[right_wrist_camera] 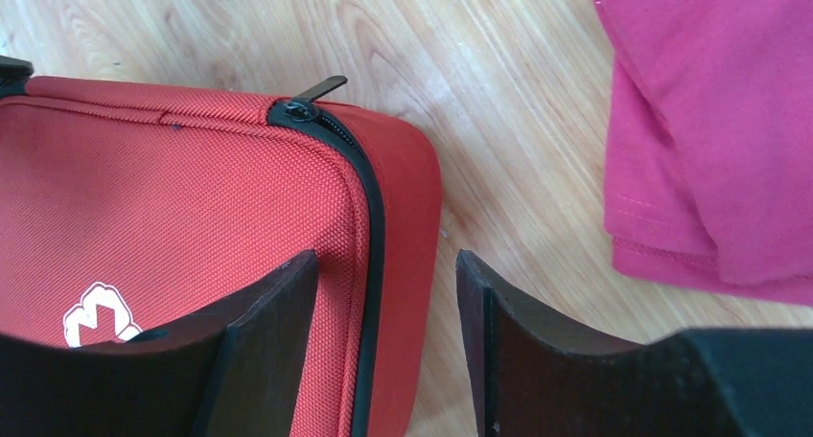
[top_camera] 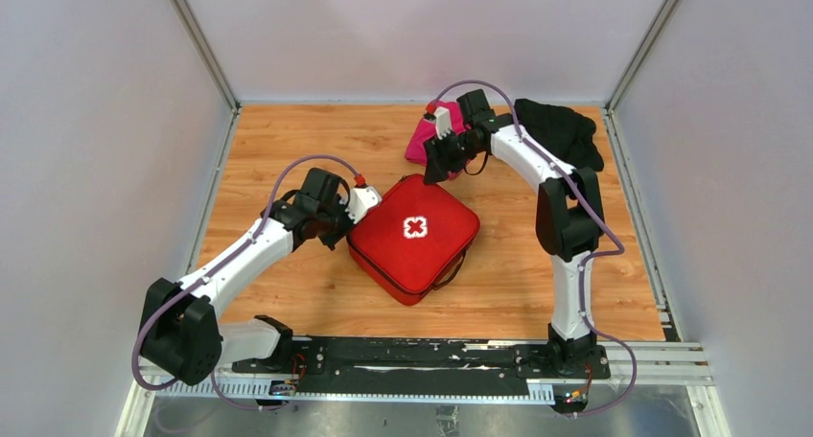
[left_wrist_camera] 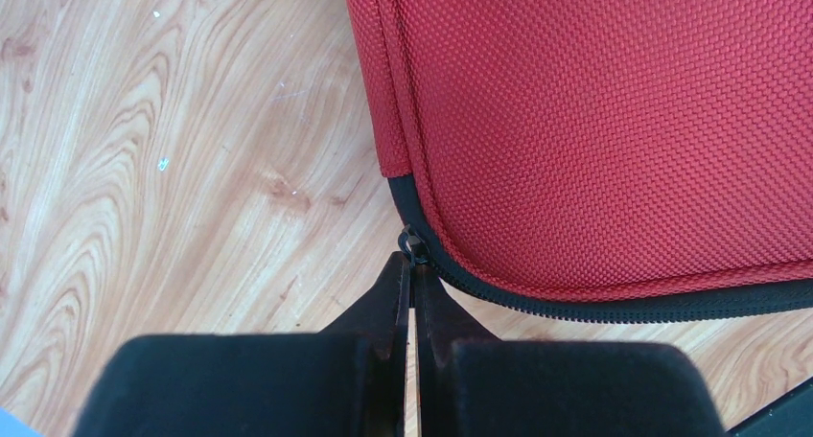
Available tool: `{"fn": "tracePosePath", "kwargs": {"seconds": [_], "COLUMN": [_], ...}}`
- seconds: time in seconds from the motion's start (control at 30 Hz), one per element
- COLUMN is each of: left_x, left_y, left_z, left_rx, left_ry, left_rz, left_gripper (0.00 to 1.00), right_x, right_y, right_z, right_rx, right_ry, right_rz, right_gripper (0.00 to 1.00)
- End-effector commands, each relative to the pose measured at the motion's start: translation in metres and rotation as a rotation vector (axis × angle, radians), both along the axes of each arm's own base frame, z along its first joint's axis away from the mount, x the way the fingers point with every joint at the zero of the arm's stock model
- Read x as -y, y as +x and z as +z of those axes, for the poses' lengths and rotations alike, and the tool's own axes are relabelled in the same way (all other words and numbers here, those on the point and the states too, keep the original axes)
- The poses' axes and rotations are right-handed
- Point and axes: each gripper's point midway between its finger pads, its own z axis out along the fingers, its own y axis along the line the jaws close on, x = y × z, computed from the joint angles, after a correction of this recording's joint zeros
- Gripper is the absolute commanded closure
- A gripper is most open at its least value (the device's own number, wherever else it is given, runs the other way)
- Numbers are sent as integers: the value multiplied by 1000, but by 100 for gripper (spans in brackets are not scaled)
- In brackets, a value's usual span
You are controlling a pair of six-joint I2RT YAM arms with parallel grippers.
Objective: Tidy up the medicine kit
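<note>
The red medicine kit lies closed in the middle of the wooden table, its white cross facing up. My left gripper is at the kit's left corner. In the left wrist view the gripper is shut on the black zipper pull at the corner of the kit. My right gripper hovers open over the kit's far corner. In the right wrist view its fingers straddle the zipped edge of the kit without touching. A second zipper slider sits farther along that edge.
A folded pink cloth lies at the back, just behind the right gripper, and shows at the right of the right wrist view. A black cloth lies in the back right corner. Grey walls enclose the table.
</note>
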Motion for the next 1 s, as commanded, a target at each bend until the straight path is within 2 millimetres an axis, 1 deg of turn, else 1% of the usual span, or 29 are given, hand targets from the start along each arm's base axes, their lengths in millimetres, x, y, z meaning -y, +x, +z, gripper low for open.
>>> {"fn": "tracePosePath", "kwargs": {"seconds": [0.0, 0.17, 0.27, 0.3, 0.33, 0.37, 0.47, 0.57, 0.6, 0.63, 0.7, 0.83, 0.93, 0.97], "left_x": [15, 15, 15, 16, 17, 17, 19, 18, 17, 17, 16, 16, 6, 2], "left_y": [12, 12, 13, 13, 13, 13, 12, 10, 10, 9, 7, 0, -2, -2], "left_z": [12, 10, 9, 9, 9, 9, 9, 8, 9, 8, 7, 5, 5, 6], "left_rx": [60, 54, 49, 46, 41, 38, 25, 2, -3, -12, -27, -58, -44, -37], "left_ry": [-57, -55, -60, -63, -70, -72, -91, -100, -102, -102, -106, -123, -87, -78], "left_rz": [-41, -38, -24, -21, -15, -12, 10, 53, 65, 76, 104, 130, 167, 184], "left_gripper": [100, 100, 100, 100, 100, 100, 100, 100, 100, 100, 100, 100, 100, 100], "right_x": [-6, -9, -7, -7, -6, -6, 1, 10, 14, 17, 26, 40, 53, 56], "right_y": [-15, -31, -37, -38, -38, -38, -34, -26, -23, -20, -16, -10, -7, -6], "right_z": [-12, -26, -32, -33, -34, -35, -37, -37, -40, -38, -40, -45, -48, -46], "right_rx": [-132, -230, -262, -268, -274, -280, -301, -310, -304, -295, -272, -246, -215, -200], "right_ry": [73, 94, 93, 92, 89, 89, 76, 73, 70, 65, 49, 35, 6, 3], "right_rz": [64, 83, 77, 76, 69, 63, 16, -57, -90, -119, -190, -327, -402, -424], "right_gripper": [42, 49, 60, 65, 73, 78, 99, 100, 100, 100, 100, 100, 100, 100]}}
